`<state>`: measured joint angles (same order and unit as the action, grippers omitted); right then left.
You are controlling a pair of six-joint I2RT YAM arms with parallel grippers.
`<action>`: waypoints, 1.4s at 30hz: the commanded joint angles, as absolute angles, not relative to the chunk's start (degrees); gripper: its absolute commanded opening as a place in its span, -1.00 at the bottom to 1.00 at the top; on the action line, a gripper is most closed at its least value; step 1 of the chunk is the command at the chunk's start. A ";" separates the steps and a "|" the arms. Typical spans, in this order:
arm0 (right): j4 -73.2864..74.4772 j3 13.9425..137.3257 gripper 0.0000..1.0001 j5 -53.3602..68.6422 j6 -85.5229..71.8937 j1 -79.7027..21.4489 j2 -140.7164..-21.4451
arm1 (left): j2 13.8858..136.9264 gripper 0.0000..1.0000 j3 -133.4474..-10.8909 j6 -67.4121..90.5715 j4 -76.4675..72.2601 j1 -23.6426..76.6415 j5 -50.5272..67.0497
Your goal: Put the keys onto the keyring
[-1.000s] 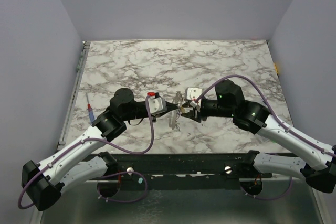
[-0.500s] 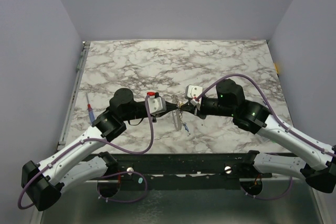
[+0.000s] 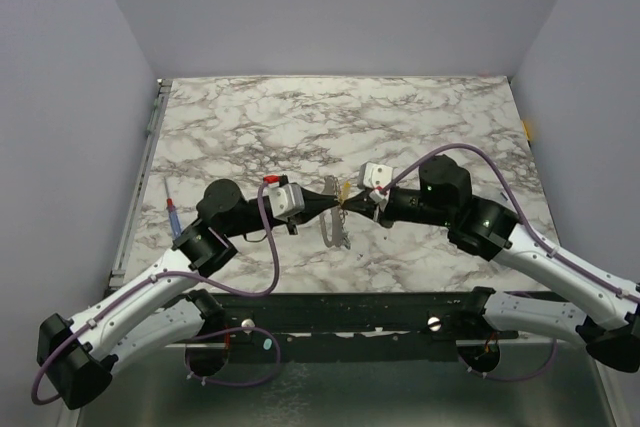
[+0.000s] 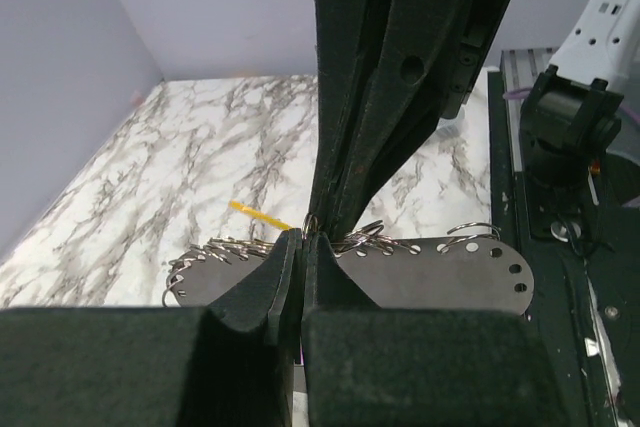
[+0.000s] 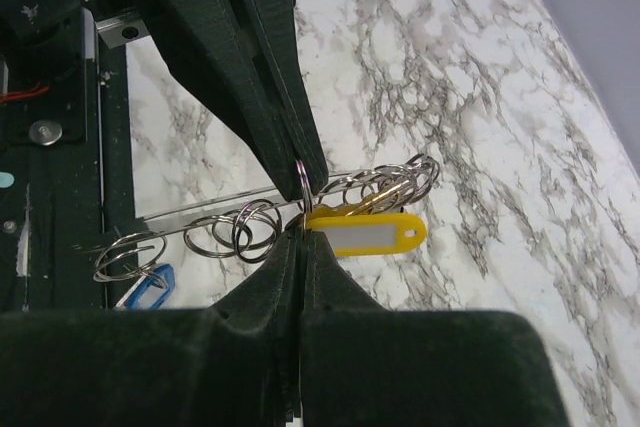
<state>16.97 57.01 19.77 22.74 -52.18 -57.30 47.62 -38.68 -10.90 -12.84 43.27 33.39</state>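
My two grippers meet tip to tip above the middle of the marble table. A small steel keyring stands upright between them. The left gripper is shut on its upper part and the right gripper is shut on its lower part. In the left wrist view my left gripper is closed, with the keyring just past its tips. A key with a yellow tag hangs beside the right gripper. A blue tag lies lower left. A metal plate carrying several loose rings hangs below.
A thin red-and-blue stick lies near the table's left edge. The metal plate with its rings dangles under the two fingertips. Grey walls close the table on three sides, and the black base rail runs along the near edge.
The right gripper has shut. Both fingertips now meet at one point, the left arm has risen and turned slightly, and the plate with rings has swung under them.
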 commanded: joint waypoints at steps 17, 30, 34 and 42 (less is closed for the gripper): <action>9.70 55.12 -0.42 19.33 19.42 -52.60 -53.25 | 43.93 -1.00 -32.68 2.18 -33.40 43.47 32.88; 6.42 55.97 -0.40 20.10 18.48 -52.56 -50.97 | 43.68 -1.00 -32.70 3.05 -33.49 43.43 35.28; 7.19 56.96 -0.40 21.36 18.64 -52.56 -51.61 | 43.83 -1.00 -32.54 3.07 -33.49 43.42 35.54; 10.81 59.37 -0.21 27.32 18.65 -52.55 -53.38 | 43.66 -1.00 -32.26 2.55 -33.49 43.45 34.62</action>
